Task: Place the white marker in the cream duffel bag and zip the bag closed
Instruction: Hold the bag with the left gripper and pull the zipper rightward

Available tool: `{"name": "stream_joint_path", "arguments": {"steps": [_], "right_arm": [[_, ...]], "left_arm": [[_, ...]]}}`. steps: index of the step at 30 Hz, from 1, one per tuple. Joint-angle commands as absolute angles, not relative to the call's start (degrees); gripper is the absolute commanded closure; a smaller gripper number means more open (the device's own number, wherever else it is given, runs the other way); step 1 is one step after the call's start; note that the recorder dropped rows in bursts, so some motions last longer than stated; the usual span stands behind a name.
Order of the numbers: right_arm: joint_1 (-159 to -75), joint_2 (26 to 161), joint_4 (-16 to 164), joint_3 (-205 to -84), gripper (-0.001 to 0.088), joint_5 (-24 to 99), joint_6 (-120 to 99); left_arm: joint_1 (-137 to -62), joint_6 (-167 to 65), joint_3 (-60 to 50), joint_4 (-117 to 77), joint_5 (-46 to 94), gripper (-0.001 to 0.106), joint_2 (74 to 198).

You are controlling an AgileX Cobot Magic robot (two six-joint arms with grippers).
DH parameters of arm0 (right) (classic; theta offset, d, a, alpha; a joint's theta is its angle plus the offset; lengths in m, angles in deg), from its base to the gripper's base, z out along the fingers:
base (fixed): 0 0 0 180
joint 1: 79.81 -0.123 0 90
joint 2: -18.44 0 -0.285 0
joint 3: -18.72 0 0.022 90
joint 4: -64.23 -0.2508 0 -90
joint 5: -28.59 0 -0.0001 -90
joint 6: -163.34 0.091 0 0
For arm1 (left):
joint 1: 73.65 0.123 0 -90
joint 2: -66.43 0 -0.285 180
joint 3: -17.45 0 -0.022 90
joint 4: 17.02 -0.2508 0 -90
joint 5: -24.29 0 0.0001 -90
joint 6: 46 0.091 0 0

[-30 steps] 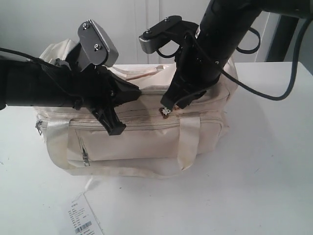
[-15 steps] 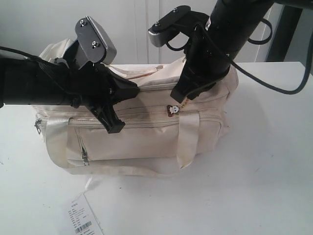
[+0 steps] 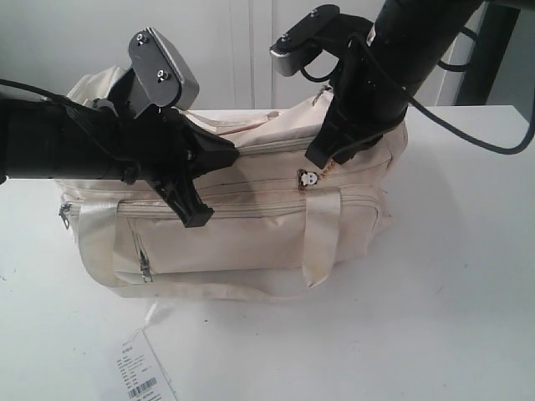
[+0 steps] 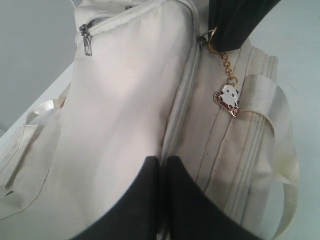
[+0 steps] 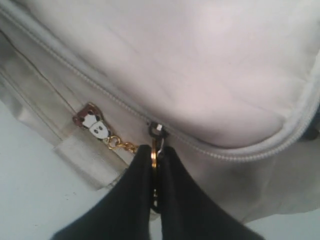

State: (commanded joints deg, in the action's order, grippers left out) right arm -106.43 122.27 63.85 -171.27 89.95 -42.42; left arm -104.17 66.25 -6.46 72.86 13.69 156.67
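The cream duffel bag lies on the white table, its front pockets facing the exterior camera. My left gripper is shut, pinching the bag's fabric right at the top zip line. My right gripper is shut on the gold ring of the zipper pull, over the bag's right part. A small panda charm dangles from that ring on a short chain. Behind the pull the zip teeth look joined. The white marker is out of view.
A barcode paper tag lies on the table in front of the bag's left end. The bag's strap handle hangs down its front. A wall stands close behind the bag.
My right gripper has moved right along the bag's top with the zipper pull, and the panda charm went with it. The left gripper has kept its pinch in place.
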Motion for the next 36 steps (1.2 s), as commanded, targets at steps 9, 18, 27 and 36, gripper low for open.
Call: {"name": "stream_joint_path", "arguments": {"steps": [9, 18, 27, 36], "right_arm": [[-105.4, 122.3, 64.2, -171.3, 0.0868, 87.8, -42.0], [-104.8, 122.3, 64.2, -171.3, 0.0868, 86.5, -42.1], [-104.8, 122.4, 67.6, -171.3, 0.0868, 84.8, -42.2], [-104.8, 122.7, 69.6, -171.3, 0.0868, 83.8, -42.4]], "left_arm": [[-104.2, 66.3, -6.5, 72.9, 13.7, 0.105, 156.7], [-104.2, 66.3, -6.5, 72.9, 13.7, 0.105, 156.7], [-104.2, 66.3, -6.5, 72.9, 13.7, 0.105, 156.7], [-104.2, 66.3, -6.5, 72.9, 13.7, 0.105, 156.6]]}}
